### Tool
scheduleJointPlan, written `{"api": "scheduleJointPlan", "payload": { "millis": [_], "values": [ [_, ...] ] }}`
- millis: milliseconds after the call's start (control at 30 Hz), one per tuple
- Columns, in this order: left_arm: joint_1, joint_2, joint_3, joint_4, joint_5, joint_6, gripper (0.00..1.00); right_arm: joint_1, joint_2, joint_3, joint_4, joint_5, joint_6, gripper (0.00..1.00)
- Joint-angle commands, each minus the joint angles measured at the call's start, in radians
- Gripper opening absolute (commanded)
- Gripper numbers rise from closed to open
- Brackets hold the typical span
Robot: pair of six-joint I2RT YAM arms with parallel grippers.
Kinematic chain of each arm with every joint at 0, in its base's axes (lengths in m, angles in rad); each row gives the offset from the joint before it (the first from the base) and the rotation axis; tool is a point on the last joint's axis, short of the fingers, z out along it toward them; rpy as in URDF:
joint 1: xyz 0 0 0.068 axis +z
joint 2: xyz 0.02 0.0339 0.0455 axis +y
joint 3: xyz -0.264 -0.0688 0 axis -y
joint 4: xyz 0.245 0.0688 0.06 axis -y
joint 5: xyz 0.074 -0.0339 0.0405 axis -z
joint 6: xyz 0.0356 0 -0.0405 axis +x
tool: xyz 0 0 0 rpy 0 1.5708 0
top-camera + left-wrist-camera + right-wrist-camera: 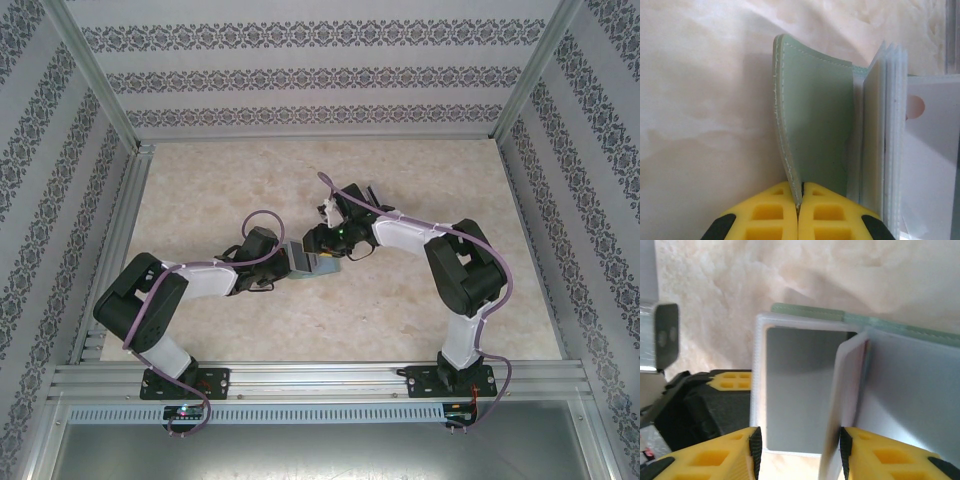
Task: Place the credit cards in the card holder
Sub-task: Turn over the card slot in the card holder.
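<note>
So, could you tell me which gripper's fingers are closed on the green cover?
The left gripper: its fingers pinch the green cover of the card holder; the right gripper stands open.

Bright, even, diffuse light; soft shadows; wrist close-ups slightly blurred.

no readable text, labels or numbers anywhere

The card holder (815,125) is cut off by the left wrist view's right edge.
</note>
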Motion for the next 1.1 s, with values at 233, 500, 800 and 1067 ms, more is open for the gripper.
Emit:
{"api": "scheduleJointPlan", "payload": {
  "millis": [233, 500, 800, 1067],
  "values": [
    [-0.02, 0.022, -0.005, 0.02, 0.023, -0.004, 0.06, 0.038, 0.064, 0.046, 0.054, -0.066, 0.041, 0.48],
    [-0.02, -0.026, 0.001, -0.048, -0.008, 0.027, 0.22, 0.031, 0.086, 0.03, 0.038, -0.026, 0.019, 0.48],
    [-0.014, -0.164, 0.001, -0.224, -0.105, 0.088, 0.41, 0.005, 0.096, 0.0, 0.032, 0.018, -0.001, 0.48],
    [0.0, -0.257, 0.042, -0.345, -0.179, 0.138, 0.43, -0.026, 0.03, -0.008, 0.013, 0.006, -0.018, 0.48]
  ]
}}
